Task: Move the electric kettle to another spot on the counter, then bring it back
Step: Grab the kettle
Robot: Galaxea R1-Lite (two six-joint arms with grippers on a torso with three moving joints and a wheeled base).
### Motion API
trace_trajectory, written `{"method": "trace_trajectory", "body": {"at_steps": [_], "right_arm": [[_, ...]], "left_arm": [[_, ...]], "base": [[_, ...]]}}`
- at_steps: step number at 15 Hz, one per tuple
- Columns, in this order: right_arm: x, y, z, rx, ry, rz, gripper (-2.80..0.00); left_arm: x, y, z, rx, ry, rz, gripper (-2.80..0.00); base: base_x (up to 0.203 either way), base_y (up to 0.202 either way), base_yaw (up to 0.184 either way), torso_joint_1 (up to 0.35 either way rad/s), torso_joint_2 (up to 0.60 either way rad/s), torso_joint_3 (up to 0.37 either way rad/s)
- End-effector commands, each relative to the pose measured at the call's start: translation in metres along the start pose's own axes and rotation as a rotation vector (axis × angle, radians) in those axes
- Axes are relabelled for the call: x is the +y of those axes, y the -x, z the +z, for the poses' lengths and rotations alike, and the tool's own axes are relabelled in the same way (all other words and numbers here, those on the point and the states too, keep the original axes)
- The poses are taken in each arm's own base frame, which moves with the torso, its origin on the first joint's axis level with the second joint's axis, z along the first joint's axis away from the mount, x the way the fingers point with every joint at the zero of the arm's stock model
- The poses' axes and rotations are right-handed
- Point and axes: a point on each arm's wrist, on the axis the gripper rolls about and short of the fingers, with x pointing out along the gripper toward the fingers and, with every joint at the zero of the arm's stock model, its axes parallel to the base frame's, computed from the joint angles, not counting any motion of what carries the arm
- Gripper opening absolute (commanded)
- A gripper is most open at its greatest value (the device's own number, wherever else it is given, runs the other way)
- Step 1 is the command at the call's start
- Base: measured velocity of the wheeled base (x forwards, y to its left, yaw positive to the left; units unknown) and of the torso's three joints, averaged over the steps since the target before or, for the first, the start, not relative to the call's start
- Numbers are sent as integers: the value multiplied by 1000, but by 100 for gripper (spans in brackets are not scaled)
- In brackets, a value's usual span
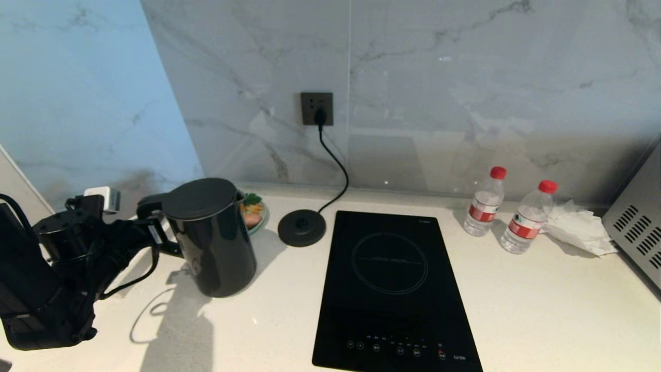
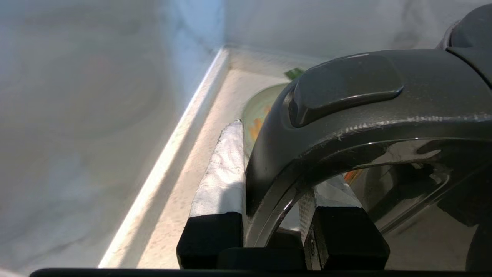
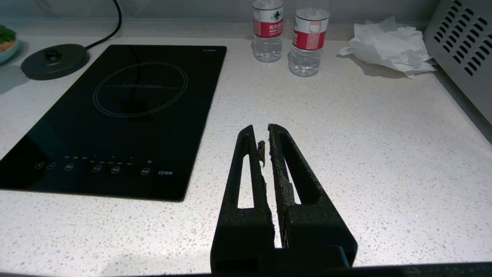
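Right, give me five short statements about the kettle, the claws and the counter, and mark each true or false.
1. The left claw grips the loop handle of the tall glossy black electric kettle. True.
2. The kettle sits on its flat round black corded base disc. False: the disc is bare, the kettle left of it.
3. The right claw holds a bottle. False: it is shut on nothing, above the off-white speckled stone counter.
4. Two red-capped clear plastic bottles stand upright. True.
5. A pan sits on the black glass induction hob. False: its surface is bare.
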Motion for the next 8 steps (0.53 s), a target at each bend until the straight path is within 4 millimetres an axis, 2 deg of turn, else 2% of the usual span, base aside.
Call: {"method": "trace_trajectory", "body": {"at_steps": [1, 5, 8], "right_arm": [[0, 0, 0, 1, -1, 0, -280], [0, 0, 0, 0, -1, 0, -280], [0, 0, 0, 0, 0, 0, -280]], "left_arm": [[-4, 2, 9, -34, -2, -11, -280], [-9, 0, 21, -40, -2, -3, -280], [-26, -2, 28, -43, 1, -7, -280]], "base": [[0, 0, 0, 0, 0, 0], [0, 0, 0, 0, 0, 0], [0, 0, 0, 0, 0, 0]]}}
